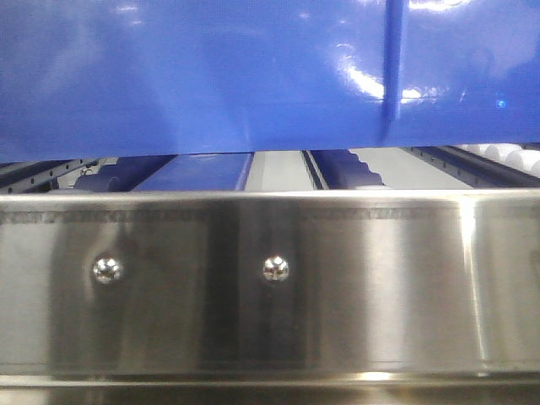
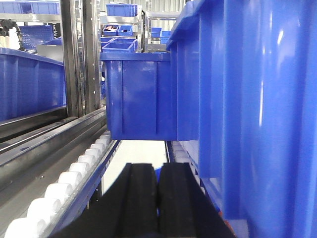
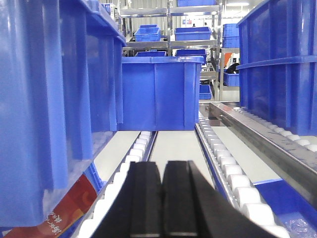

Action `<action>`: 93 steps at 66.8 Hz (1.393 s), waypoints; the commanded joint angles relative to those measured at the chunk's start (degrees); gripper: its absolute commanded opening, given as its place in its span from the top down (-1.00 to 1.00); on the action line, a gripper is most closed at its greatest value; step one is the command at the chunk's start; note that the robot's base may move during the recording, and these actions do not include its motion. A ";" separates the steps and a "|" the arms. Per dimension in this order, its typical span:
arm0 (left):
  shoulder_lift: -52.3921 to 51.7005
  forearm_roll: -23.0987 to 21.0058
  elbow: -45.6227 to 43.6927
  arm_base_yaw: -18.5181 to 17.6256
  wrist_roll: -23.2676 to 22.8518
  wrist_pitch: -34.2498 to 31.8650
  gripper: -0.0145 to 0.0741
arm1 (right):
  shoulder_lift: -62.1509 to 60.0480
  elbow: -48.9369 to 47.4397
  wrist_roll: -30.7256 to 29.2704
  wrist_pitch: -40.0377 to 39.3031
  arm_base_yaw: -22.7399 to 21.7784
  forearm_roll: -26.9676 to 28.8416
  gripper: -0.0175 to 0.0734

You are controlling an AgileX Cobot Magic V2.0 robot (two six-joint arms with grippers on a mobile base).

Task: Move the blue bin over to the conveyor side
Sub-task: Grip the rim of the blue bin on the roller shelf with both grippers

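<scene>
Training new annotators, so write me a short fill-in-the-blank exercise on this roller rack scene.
1. In the front view, the steel rail carries ___ round screw heads.
2. In the left wrist view, the blue bin fills the ___ side of the picture.
3. The rack's small rollers are ___ in colour.
4. The left gripper and right gripper are both shut, and their fingers are ___ in colour.
Missing words: two; right; white; black.
</scene>
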 commanded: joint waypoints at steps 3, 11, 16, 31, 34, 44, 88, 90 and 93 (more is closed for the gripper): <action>-0.22 0.42 -0.24 -0.22 0.00 -0.61 0.71 | -0.07 -0.03 -0.20 -1.44 0.12 -0.55 0.80; -0.22 0.42 -0.24 -0.22 0.00 -0.61 0.71 | -0.07 -0.03 -0.20 -1.44 0.12 -0.55 0.80; -0.22 0.42 -0.24 -0.22 0.00 -0.61 0.71 | -0.07 -0.03 -0.20 -1.44 0.12 -0.55 0.80; -0.22 0.42 -0.24 -0.22 0.00 -0.93 0.71 | -0.07 -0.03 -0.20 -1.83 0.12 -0.55 0.80; -0.22 0.42 -0.24 -0.22 0.00 -1.17 0.71 | -0.07 -0.03 -0.20 -1.91 0.12 -0.55 0.80; -0.22 0.42 -0.24 -0.22 0.00 -1.19 0.71 | -0.07 -0.03 -0.20 -3.25 0.12 -0.55 0.80; -0.22 1.60 -11.00 -0.22 0.00 7.25 0.63 | -0.07 -9.66 -0.20 4.80 0.12 -0.55 0.80; -0.16 2.29 -14.38 -0.22 0.00 9.67 0.55 | -0.07 -12.08 -0.20 6.66 0.12 -0.55 0.80; 0.99 2.43 -17.64 -0.22 0.00 12.35 0.45 | -0.07 -15.72 -0.20 10.50 0.12 -0.55 0.80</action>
